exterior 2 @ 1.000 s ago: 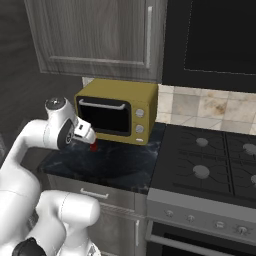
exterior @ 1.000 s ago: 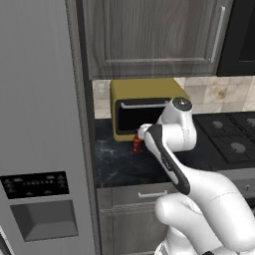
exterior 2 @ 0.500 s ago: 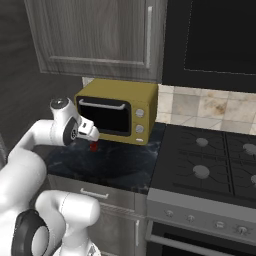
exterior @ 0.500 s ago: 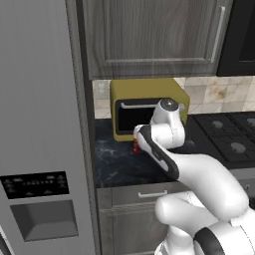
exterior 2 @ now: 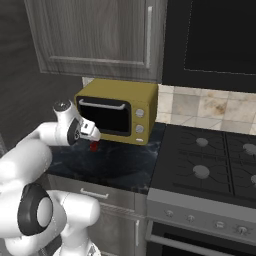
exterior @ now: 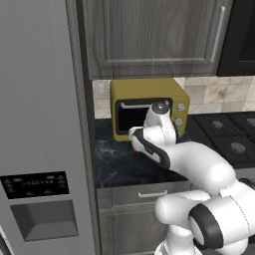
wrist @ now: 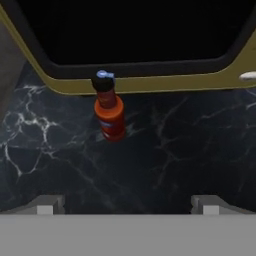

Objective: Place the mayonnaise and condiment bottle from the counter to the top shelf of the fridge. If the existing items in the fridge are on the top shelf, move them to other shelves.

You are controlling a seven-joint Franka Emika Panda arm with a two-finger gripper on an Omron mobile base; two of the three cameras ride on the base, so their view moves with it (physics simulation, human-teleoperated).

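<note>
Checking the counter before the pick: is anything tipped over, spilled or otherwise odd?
Nothing stands out. The condiment bottle stands upright on the counter, just in front of the yellow toaster oven, with no spill around it. The gripper is open, short of it.

Arm hides most of condiment bottle (exterior: 134, 149); fridge (exterior: 42, 124) cut by edges.

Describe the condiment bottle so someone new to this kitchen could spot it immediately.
Find the mustard-yellow toaster oven on the black marbled counter beside the fridge. Directly before its dark glass door stands the condiment bottle, small and slim. Its red-orange body and dark cap make it the one bright object on that dark stone.
</note>
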